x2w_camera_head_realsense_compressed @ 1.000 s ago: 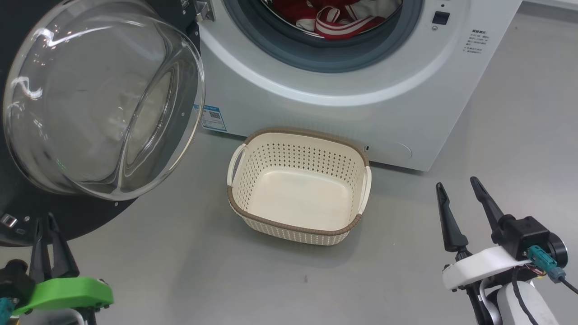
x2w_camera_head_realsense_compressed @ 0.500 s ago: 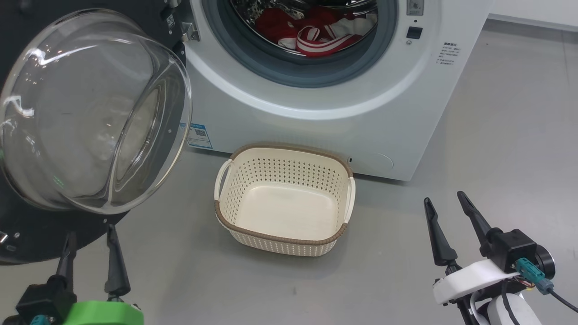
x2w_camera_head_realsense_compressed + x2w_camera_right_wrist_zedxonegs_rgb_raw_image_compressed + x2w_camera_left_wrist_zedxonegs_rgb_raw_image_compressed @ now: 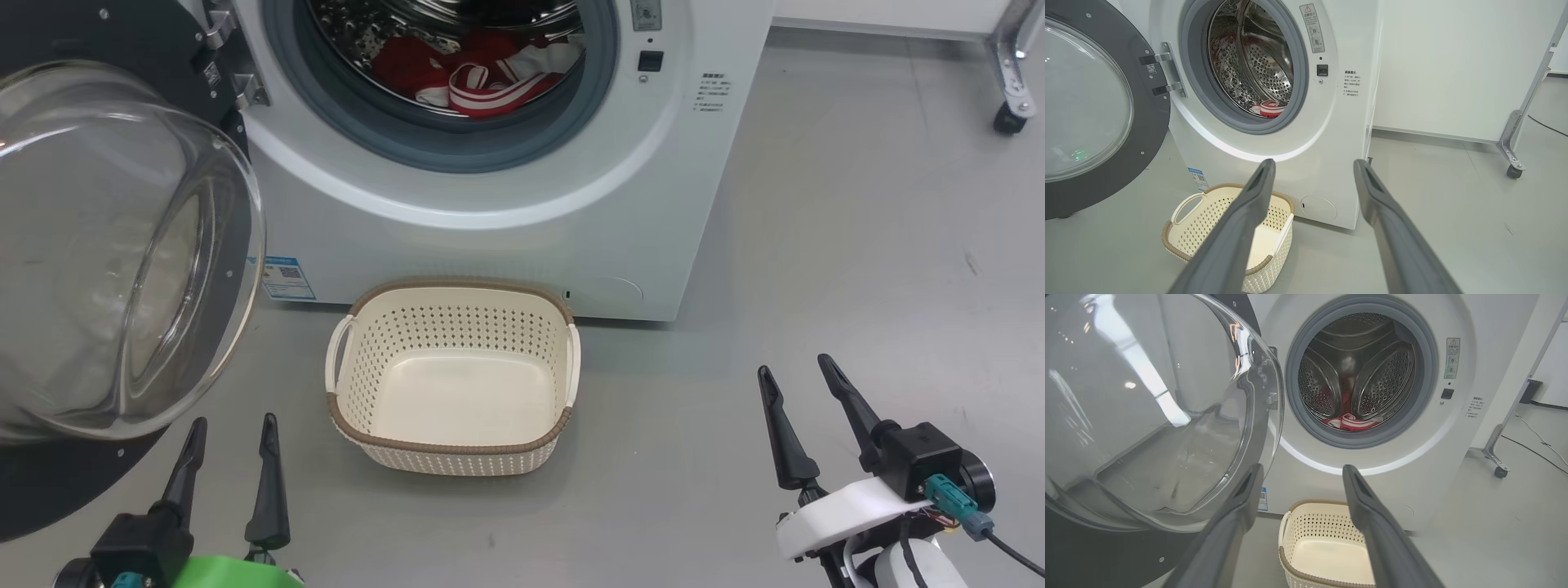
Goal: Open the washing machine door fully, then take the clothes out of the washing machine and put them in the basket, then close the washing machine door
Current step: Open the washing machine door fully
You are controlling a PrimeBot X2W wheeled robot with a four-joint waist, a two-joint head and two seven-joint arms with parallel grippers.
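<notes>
At the head view's upper centre, the clothes [image 3: 482, 77] lie in the washer [image 3: 490, 237]. The door [image 3: 122, 245] hangs wide at left, and the basket [image 3: 449, 384] sits below, likely to catch them. The left pincer [image 3: 233, 423] and right pincer [image 3: 793, 366] are spread and empty. The left wrist view shows the drum's back, which the head view crops.

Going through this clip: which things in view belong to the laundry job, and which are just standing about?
Job:
washing machine
open door
red clothes in the drum
basket, empty

Standing about:
wheeled metal stand, off to the right
</notes>
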